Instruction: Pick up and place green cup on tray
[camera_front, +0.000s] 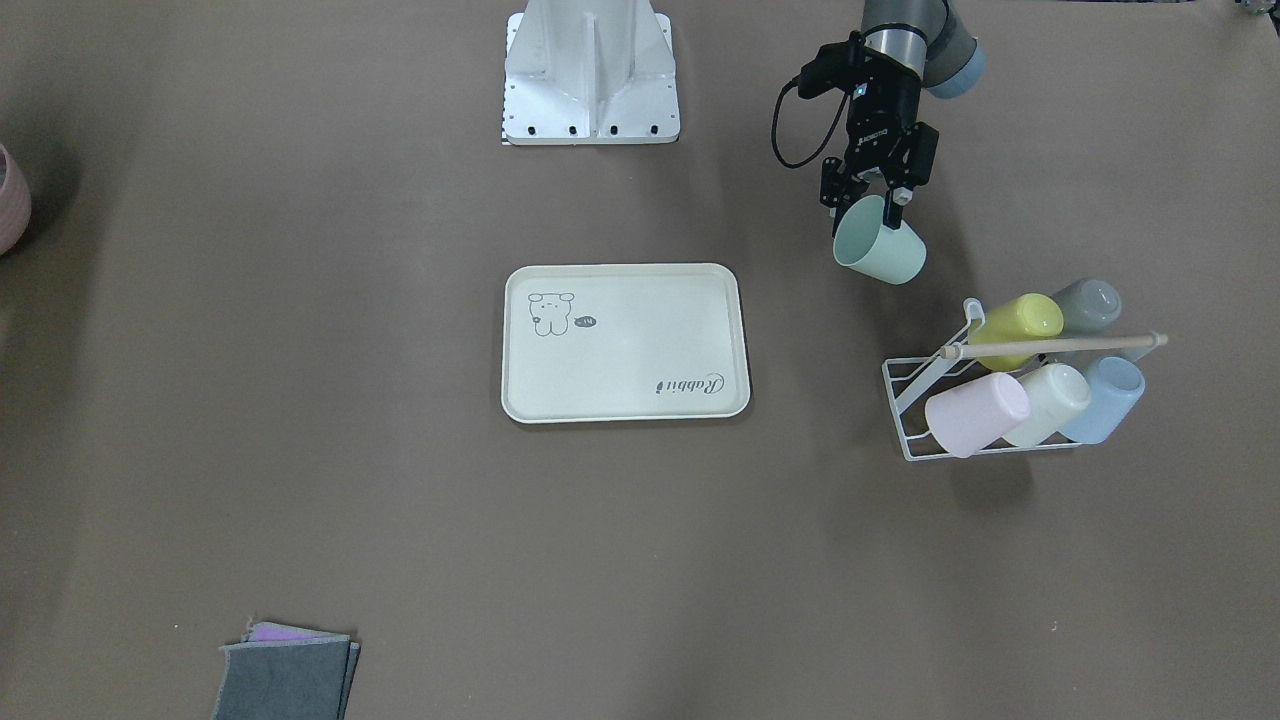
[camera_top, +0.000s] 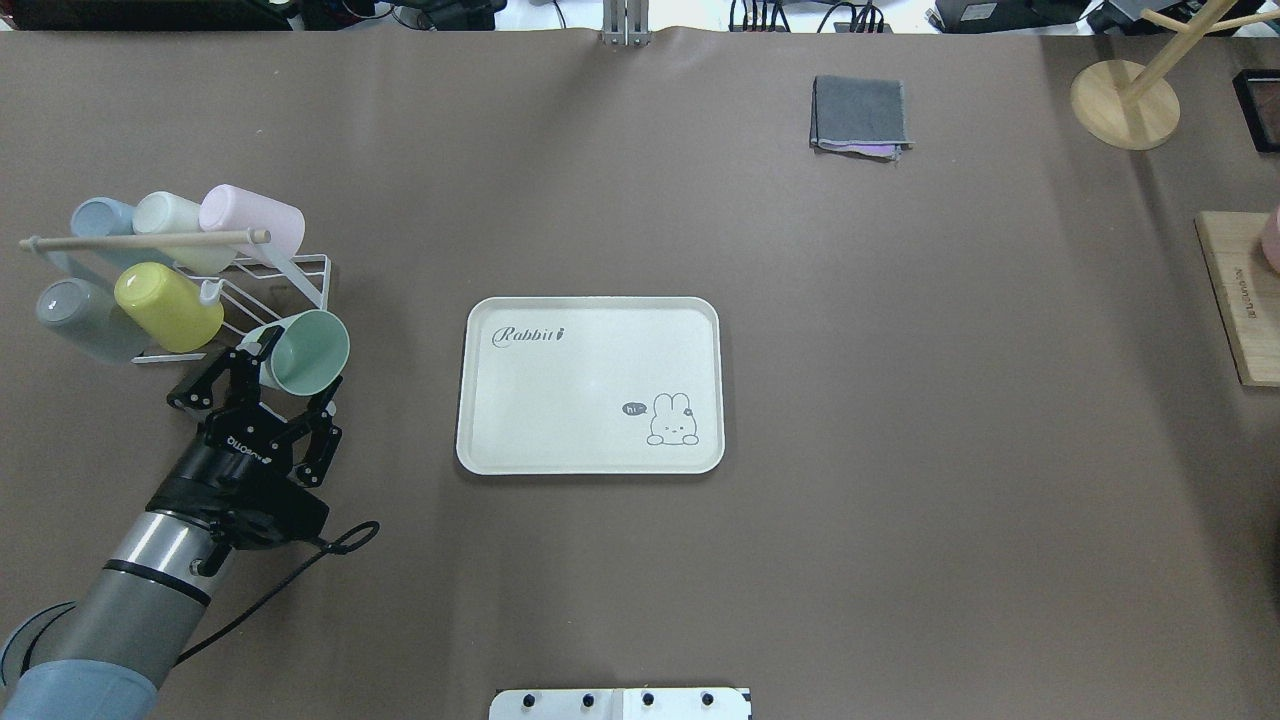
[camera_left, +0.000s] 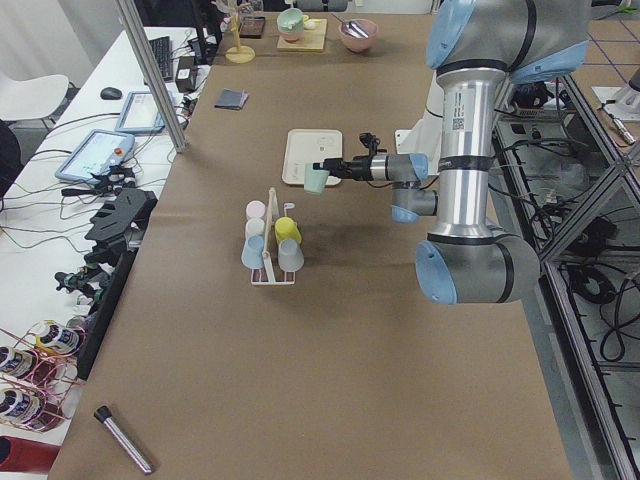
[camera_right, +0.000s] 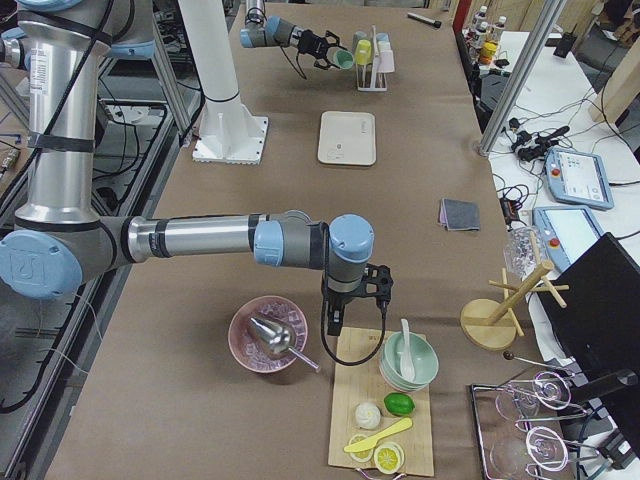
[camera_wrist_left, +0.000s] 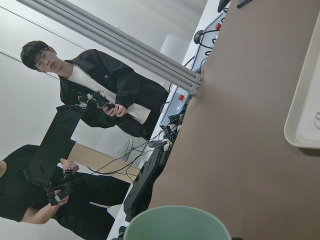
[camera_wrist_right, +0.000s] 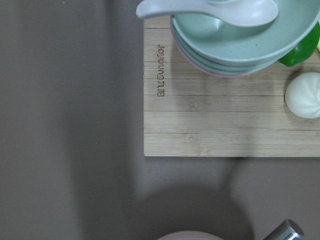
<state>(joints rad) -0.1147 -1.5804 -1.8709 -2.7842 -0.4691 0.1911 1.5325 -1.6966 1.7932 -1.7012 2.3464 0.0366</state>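
Note:
The pale green cup (camera_top: 308, 350) is held in my left gripper (camera_top: 283, 372), which is only part closed on its rim and wall. The cup lies tilted on its side in the air, just beside the white cup rack (camera_top: 298, 277) and left of the tray in the overhead view. It also shows in the front view (camera_front: 880, 245) and at the bottom of the left wrist view (camera_wrist_left: 175, 223). The cream tray (camera_top: 590, 340) with the "Rabbit" script lies bare at the table's middle (camera_front: 625, 350). My right gripper (camera_right: 355, 300) hovers far off over a wooden board; it is open.
The rack holds yellow (camera_top: 168, 306), grey (camera_top: 75, 318), blue, cream and pink (camera_top: 252, 222) cups under a wooden rod. A folded grey cloth (camera_top: 860, 114) lies at the far side. A wooden board (camera_wrist_right: 210, 120) with stacked bowls and a pink bowl (camera_right: 268, 333) sit at the right end.

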